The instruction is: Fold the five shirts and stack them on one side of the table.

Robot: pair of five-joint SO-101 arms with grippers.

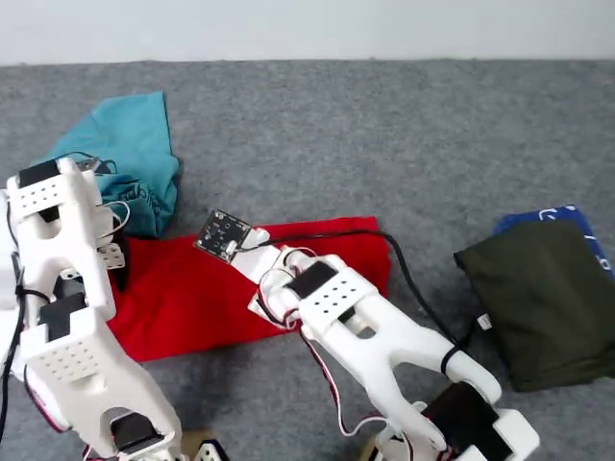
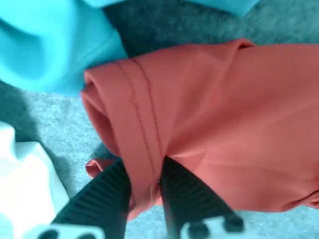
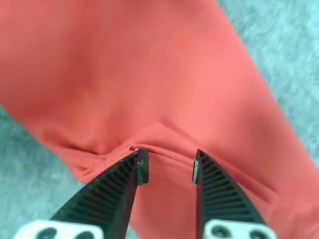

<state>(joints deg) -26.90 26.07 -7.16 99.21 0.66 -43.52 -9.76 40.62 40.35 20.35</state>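
**Grey worktop [image 1: 384, 125]: red shirt [image 1: 192, 288] mid-fold, both pincers on it**

Grey felt-like worktop, pale wall behind. Red shirt lies flat-ish in the middle-left, partly folded, between the two arms. Teal shirt [image 1: 135, 144] sits crumpled beside its far left corner, touching it. On the right side, well apart, a folded green shirt [image 1: 538, 298] lies on a blue shirt [image 1: 557, 219], which looks like the stack started. White cloth [image 2: 25, 174] is near the left arm; can't tell if it's a shirt.

Left pincer [image 2: 144, 191] is pinching a stitched hem fold at the red shirt's edge nearest the teal one, with cloth bunched between the fingers. Right pincer [image 3: 167, 167] is spread, its tips down on the red shirt and a raised seam ridge between them, not clamped.

Handling, as a judgement: the fabric is thin, light, limp and a bit slick. It will sag and drag rather than hold shape, and a single layer can slip out. Best hold is on doubled hems or seam ridges, near corners, one per pincer, so the edge lifts evenly. Risks: snagging the teal shirt along with it, or the fold collapsing if only one side lifts.

Progress guess: two stacked, red in hand, teal to do.
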